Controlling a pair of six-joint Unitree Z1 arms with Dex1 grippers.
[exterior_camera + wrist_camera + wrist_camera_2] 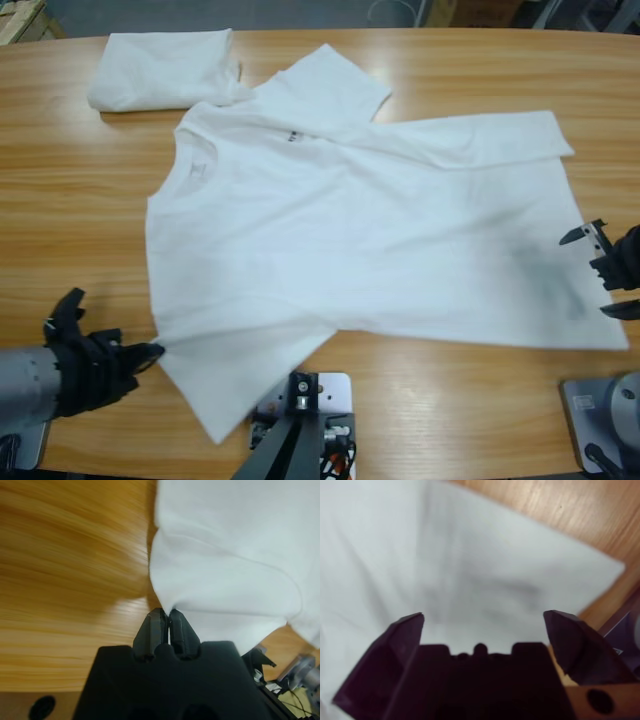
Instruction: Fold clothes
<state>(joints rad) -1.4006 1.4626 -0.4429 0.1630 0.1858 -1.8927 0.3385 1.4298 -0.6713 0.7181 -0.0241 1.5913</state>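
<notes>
at the near left edge of the desk, the left gripper has its fingers clenched on the edge of the spread t-shirt, right where the near sleeve meets the body; in the left wrist view the two black tips meet with white cloth pinched between them. the near sleeve lies flat, pointing toward the desk's front edge. at the near right, the right gripper hovers over the shirt's hem with its fingers released and spread wide; the right wrist view shows white cloth between them and a hem corner against the wood. the shirt lies flat across the middle of the desk, neck toward the left with a small dark label near the collar, hem toward the right. its far sleeve lies spread out toward the back of the desk. beyond, at the far left, a folded white bundle rests on the wood, touching the spread shirt near the far shoulder.
</notes>
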